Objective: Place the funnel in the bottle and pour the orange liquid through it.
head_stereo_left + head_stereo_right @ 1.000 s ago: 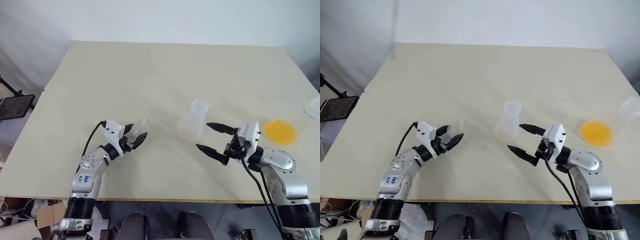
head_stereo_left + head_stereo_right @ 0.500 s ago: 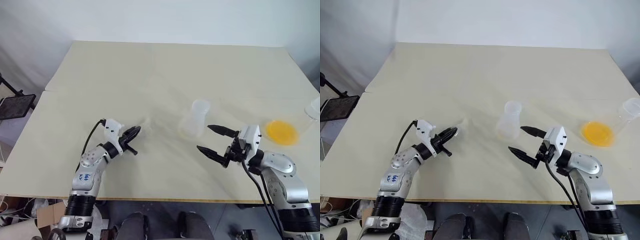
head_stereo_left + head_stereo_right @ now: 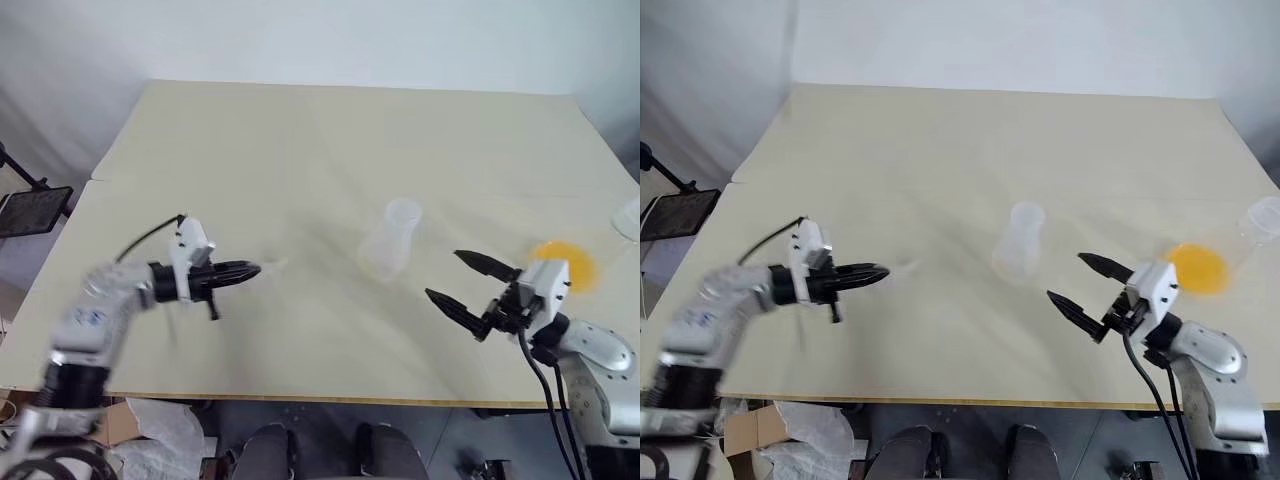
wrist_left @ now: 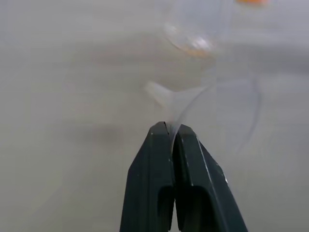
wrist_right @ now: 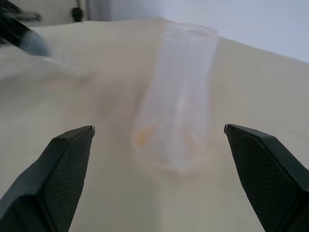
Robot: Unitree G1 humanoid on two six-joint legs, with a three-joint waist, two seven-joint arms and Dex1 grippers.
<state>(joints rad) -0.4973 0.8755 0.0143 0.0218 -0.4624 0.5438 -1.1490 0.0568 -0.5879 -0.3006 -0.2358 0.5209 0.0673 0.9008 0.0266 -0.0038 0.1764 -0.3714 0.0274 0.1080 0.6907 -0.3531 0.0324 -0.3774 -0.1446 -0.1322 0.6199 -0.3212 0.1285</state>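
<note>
Cream table: the left gripper, jaws pinched on the rim of the clear funnel, holds it above the surface left of the upright bottle; right gripper, jaws wide apart, beside the bottle; orange liquid far right.

Clear bottle, clear funnel, bright orange liquid, pale cream table, black end effector fingers.

A bare test room – one wide beige table against plain white walls, nothing homely
</note>
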